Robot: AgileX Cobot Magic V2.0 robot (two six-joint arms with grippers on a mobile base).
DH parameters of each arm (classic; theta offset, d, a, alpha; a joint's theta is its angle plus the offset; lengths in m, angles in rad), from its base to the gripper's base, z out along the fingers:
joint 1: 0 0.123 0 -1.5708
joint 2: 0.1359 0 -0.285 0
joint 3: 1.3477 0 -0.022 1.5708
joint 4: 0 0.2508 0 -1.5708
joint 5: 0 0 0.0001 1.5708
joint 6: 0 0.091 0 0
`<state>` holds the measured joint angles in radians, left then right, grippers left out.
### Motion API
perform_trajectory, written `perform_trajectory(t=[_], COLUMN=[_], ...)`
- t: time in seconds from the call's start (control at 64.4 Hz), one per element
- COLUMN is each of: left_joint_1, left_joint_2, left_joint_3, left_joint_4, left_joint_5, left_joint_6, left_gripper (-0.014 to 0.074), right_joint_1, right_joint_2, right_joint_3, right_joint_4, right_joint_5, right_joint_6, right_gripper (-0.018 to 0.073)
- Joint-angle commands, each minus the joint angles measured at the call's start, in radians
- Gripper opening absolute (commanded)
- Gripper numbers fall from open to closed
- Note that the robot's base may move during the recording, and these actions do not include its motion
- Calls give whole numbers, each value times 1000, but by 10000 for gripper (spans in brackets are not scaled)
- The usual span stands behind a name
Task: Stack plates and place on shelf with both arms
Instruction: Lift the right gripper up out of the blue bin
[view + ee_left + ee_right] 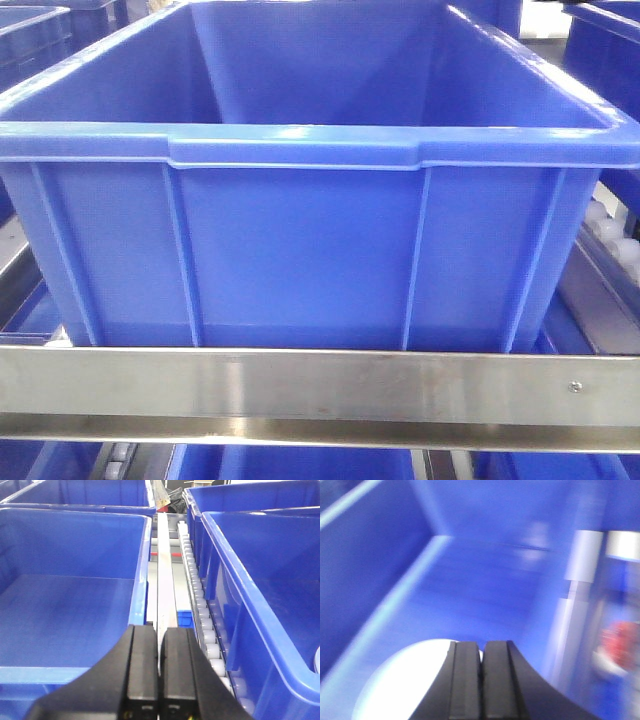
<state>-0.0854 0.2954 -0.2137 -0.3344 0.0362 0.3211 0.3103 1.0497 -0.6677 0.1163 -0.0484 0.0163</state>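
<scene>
Plate (405,680) lies just below and left of the right end effector (481,680), inside a blue crate (485,570); fingers are pressed together, gripping nothing visible. Left end effector (159,680), likewise closed and empty, hangs over the shelf roller track (200,610), farther away.

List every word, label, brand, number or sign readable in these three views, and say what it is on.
None can be read.
Front view: the blue crate and the steel shelf rail are plain, with no print.
Left wrist view: the crates, the roller track and the left gripper carry no lettering.
Right wrist view: a red patch at the right edge is too blurred to tell if it is a label; the plate is blank.
</scene>
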Motion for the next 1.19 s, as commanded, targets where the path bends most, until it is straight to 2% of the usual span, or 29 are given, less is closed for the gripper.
perform_trajectory(t=[0.0, 0.403, 0.853, 0.978, 1.179], left_joint_1=[-2, -2, -2, -2, -2], left_joint_2=[14, 14, 14, 14, 14], left_joint_3=[-38, -38, -38, -38, -38], left_joint_4=[-2, -2, -2, -2, -2], left_joint_5=[-74, -74, -76, -76, -76], left_joint_6=[-4, -4, -4, -4, -4], left_gripper=[80, 80, 80, 80, 80], right_joint_1=[-15, -21, -21, -78, -265], right_joint_2=[-87, -412, -444, -475, -625], right_joint_3=[12, 131, 147, 185, 260], right_joint_4=[-9, -8, -9, -9, -9], right_joint_5=[-99, -76, -47, -44, 11], right_joint_6=[-1, -1, -5, -16, -16], right_gripper=[57, 57, 57, 57, 57])
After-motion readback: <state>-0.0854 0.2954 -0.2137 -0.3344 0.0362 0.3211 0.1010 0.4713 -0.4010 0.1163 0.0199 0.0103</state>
